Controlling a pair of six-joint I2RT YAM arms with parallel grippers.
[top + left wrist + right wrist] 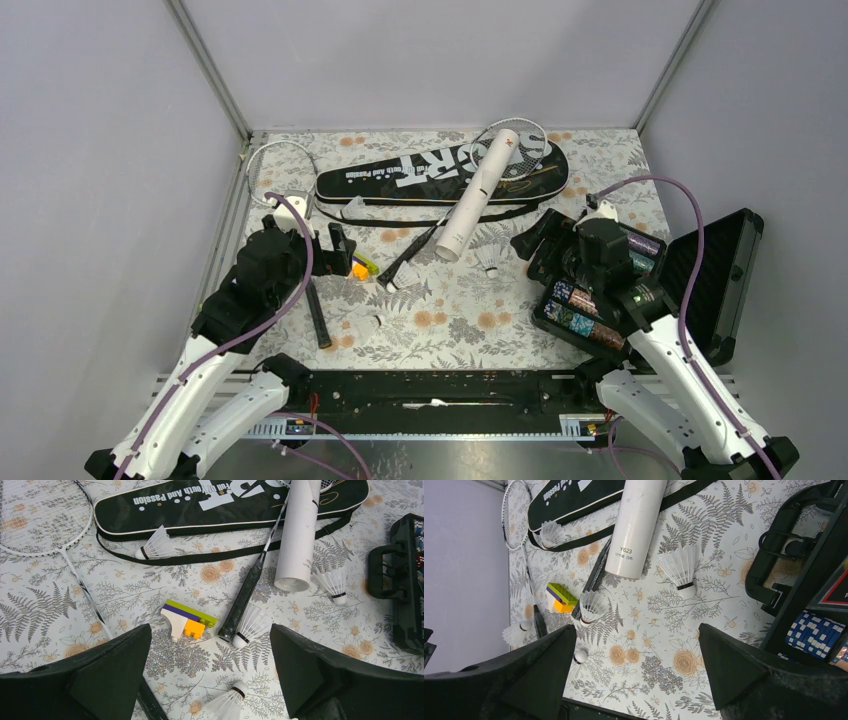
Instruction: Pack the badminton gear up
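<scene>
The black bag (430, 172) lettered "SPORT" lies across the back, with the white tube (478, 197) leaning over it. One racket (280, 165) lies at the far left, its handle (318, 315) running toward me. The other racket's handle (244, 599) lies beside the tube (298, 535). Several shuttlecocks are scattered about: one (156, 545) by the bag (220, 505), one (334, 582) near the tube mouth, one (250, 625) at the handle end, one (227, 705) close under my left gripper (210, 640). Both the left gripper and the right gripper (636, 630) hover open over the cloth, holding nothing.
A small stack of toy bricks (187, 620) sits left of the racket handle. An open black hard case (640, 290) of colourful chips stands at the right, close beside my right arm. Grey walls close in the left, back and right sides.
</scene>
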